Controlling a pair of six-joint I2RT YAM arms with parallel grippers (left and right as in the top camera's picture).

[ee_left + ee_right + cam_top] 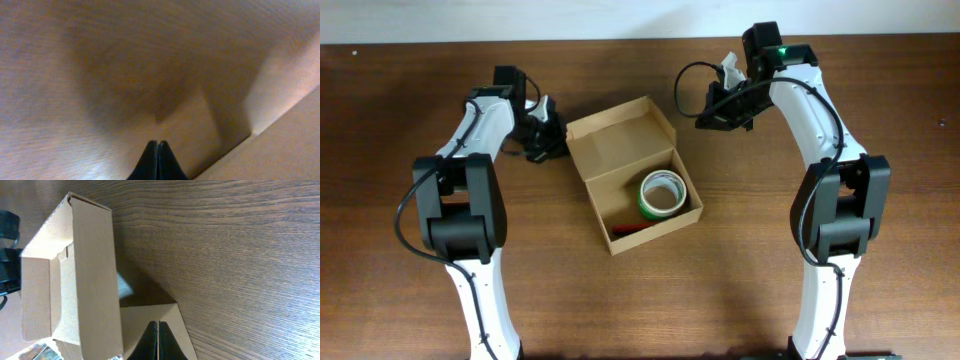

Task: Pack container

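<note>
The container [620, 145], a small tan cardboard box, stands open in the middle of the table with its hinged lid tilted back. A green tape roll [662, 192] and a thin red item [632, 229] lie inside. My left gripper [548, 140] is shut and empty, low over the table beside the lid's left edge; the left wrist view shows its fingers [158, 150] next to cardboard [285, 145]. My right gripper [708, 118] is shut and empty just right of the lid's right corner. In the right wrist view its fingers [158, 335] sit over a side flap [150, 315] of the container [95, 270].
The dark wooden table [740, 250] extends all round the box. Its far edge meets a pale wall strip [620, 20]. Both arm bases stand at the front edge, left [485, 300] and right [820, 300].
</note>
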